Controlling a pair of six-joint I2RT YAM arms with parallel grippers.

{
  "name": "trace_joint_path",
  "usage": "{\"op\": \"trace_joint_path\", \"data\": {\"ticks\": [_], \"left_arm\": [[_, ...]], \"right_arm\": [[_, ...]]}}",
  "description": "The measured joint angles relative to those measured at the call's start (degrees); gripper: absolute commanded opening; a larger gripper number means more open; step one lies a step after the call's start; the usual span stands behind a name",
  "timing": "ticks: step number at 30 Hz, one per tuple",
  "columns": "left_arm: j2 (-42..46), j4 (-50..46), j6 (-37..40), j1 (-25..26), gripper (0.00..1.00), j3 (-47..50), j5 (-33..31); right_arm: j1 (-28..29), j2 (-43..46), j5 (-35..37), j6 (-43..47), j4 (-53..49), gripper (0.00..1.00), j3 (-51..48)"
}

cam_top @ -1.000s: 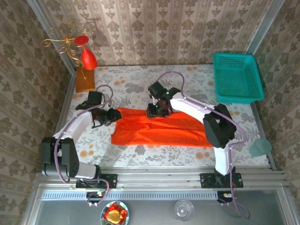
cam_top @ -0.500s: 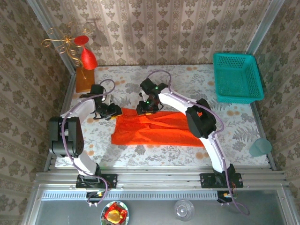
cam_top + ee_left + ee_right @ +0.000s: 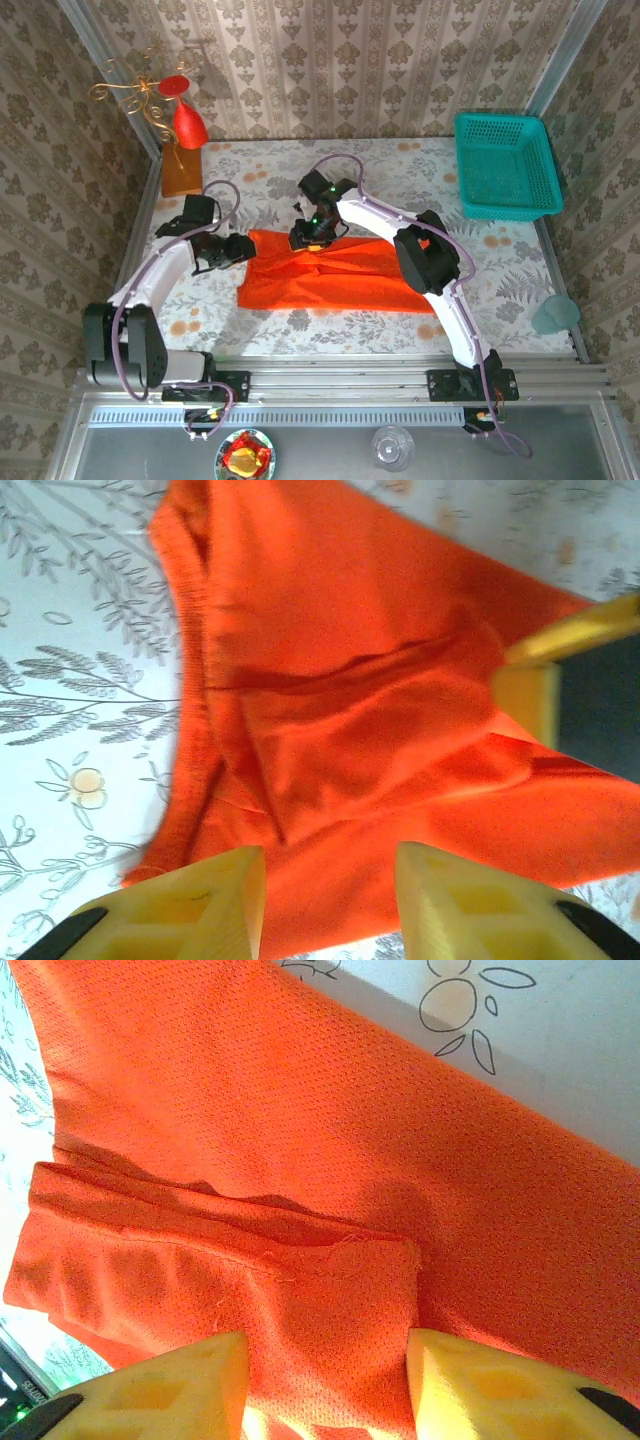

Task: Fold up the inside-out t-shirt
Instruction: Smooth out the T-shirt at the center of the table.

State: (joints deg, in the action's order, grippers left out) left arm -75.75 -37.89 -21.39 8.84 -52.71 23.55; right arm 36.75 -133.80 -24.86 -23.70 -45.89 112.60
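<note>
Top external view: I find the inside-out t-shirt [image 3: 340,280] lying as a wide, wrinkled band across the middle of the floral table [image 3: 290,185]. The left gripper [image 3: 238,250] sits at the shirt's far left corner. The right gripper [image 3: 305,238] sits on its far edge, near the left one. In the left wrist view, the left fingers [image 3: 200,900] stand apart, with orange cloth showing in the gap between them. In the right wrist view, the right fingers [image 3: 480,1385] are likewise apart, over a creased fold of the shirt. I note a teal basket [image 3: 505,165] well apart at the far right.
</note>
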Motion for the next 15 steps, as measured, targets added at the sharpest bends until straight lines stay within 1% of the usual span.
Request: {"op": "trace_joint_path", "data": {"ticks": [4,7,12,15], "left_arm": [[1.7,-0.3,-1.0,1.7,0.38,0.3,-0.5],[1.7,-0.8,-1.4,1.7,0.38,1.0,-1.2],[2.2,-2.4,-1.5,1.2,0.38,1.1,-2.4],[3.0,-3.2,-1.5,-0.2,0.38,1.1,-2.6]], "right_arm": [[-0.1,-0.8,0.4,0.1,-2.0,0.46,2.8],[-0.1,-1.7,-0.2,0.8,-2.4,0.41,5.0],[0.2,-1.7,-3.2,1.5,-2.8,0.38,5.0],[1.1,-0.1,-4.5,2.1,-2.7,0.38,2.3]]}}
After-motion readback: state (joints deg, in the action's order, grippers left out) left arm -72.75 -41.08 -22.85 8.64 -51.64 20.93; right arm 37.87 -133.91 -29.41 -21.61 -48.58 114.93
